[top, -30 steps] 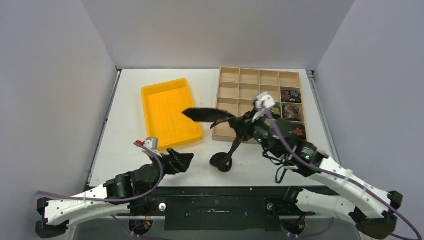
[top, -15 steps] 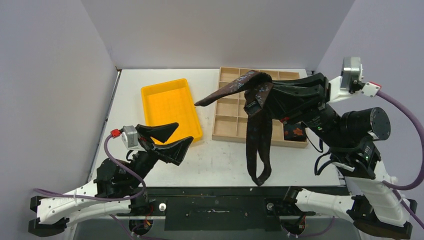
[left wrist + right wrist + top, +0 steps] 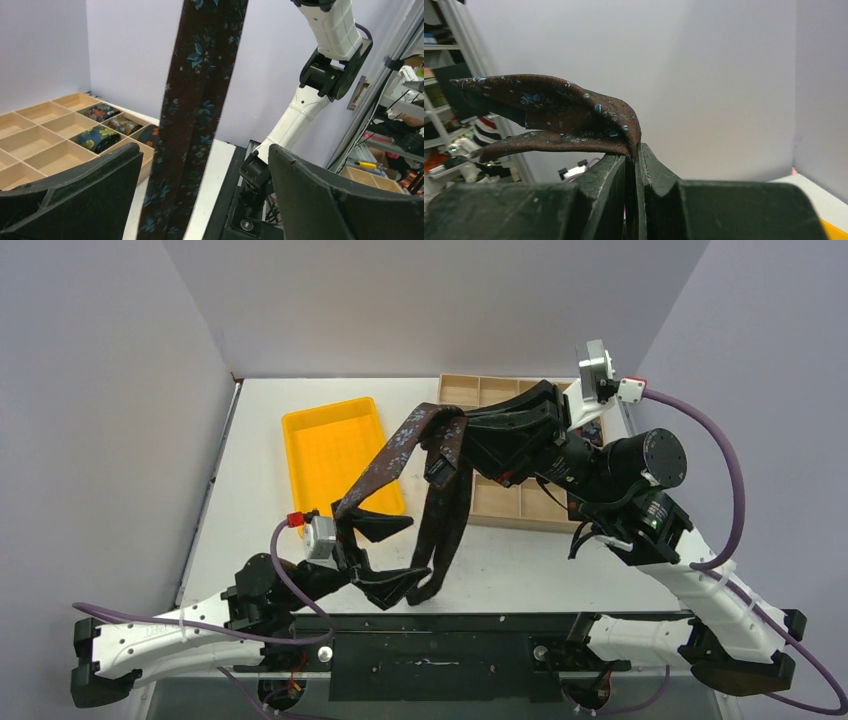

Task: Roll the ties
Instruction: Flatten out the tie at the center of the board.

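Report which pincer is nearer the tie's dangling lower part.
Left. The left pincer stands open with the tie's lower part hanging between its fingers; the right pincer is shut on the tie's top, well above.

Yellow bin (image 3: 330,455) beside wooden compartment tray (image 3: 460,390) on white table (image 3: 255,440).

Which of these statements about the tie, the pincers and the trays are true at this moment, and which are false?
1. The right pincer is shut on the tie, held high above the table. True.
2. The left pincer is clamped on the tie's lower end. False: it stands open and grips nothing.
3. The yellow tray holds a coiled tie. False: its visible part shows none.
4. Rolled ties sit in cells of the wooden tray. True.
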